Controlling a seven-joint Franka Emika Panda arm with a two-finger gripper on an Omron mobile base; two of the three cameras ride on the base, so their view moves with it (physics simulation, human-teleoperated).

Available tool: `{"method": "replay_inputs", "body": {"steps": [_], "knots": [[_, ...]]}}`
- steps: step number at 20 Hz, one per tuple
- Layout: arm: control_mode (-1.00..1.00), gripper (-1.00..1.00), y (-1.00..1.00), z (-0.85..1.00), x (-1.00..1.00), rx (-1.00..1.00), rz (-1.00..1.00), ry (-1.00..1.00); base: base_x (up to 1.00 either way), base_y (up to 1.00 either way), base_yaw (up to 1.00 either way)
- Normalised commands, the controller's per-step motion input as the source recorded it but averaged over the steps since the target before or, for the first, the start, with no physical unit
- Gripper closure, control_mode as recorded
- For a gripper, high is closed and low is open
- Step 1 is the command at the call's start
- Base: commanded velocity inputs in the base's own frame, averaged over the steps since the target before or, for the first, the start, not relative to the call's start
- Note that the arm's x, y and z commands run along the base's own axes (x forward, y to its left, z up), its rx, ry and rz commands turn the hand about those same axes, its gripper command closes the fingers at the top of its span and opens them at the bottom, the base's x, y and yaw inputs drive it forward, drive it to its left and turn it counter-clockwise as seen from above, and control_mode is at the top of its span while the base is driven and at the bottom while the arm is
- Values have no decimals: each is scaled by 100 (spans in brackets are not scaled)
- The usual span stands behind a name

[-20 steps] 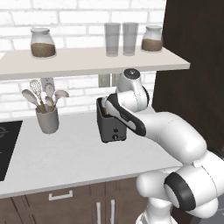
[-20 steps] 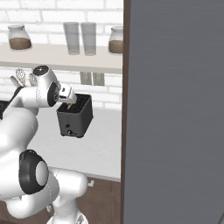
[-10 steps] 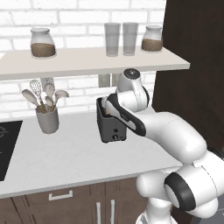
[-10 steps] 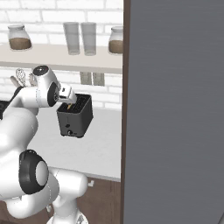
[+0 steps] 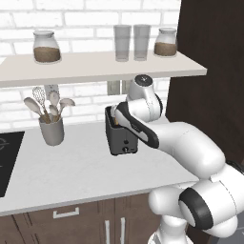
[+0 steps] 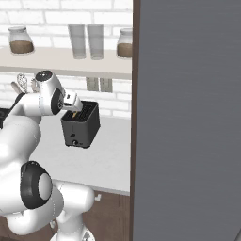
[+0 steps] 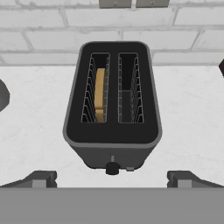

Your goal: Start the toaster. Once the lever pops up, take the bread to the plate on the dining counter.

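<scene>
The dark grey toaster (image 7: 113,87) stands on the white kitchen counter (image 7: 188,113) against the brick wall, seen also in the base views (image 5: 123,138) (image 6: 81,127). The bread (image 7: 100,94), a tan slice, stands in its left slot; the right slot holds nothing. A small round knob (image 7: 112,168) sits low on its front. My gripper (image 7: 112,179) hovers just above the toaster's front end, open, with one fingertip (image 7: 40,178) far out on each side and nothing between them. The plate and the dining counter are out of view.
A grey cup of utensils (image 5: 51,129) stands left of the toaster, and a black cooktop (image 5: 6,157) lies at the counter's left end. The shelf (image 5: 95,66) above carries jars and glasses. A tall dark cabinet (image 5: 212,71) (image 6: 188,117) closes the right side.
</scene>
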Motion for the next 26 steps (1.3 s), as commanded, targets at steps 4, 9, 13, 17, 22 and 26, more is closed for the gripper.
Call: {"method": "replay_inputs", "body": {"steps": [4, 9, 13, 17, 22, 26], "knots": [[-100, -100, 0, 0, 0, 0, 0, 0, 0, 0, 0], [-100, -100, 0, 0, 0, 0, 0, 0, 0, 0, 0], [-100, -100, 0, 0, 0, 0, 0, 0, 0, 0, 0], [-100, -100, 0, 0, 0, 0, 0, 0, 0, 0, 0], [-100, -100, 0, 0, 0, 0, 0, 0, 0, 0, 0], [-100, -100, 0, 0, 0, 0, 0, 0, 0, 0, 0]]}}
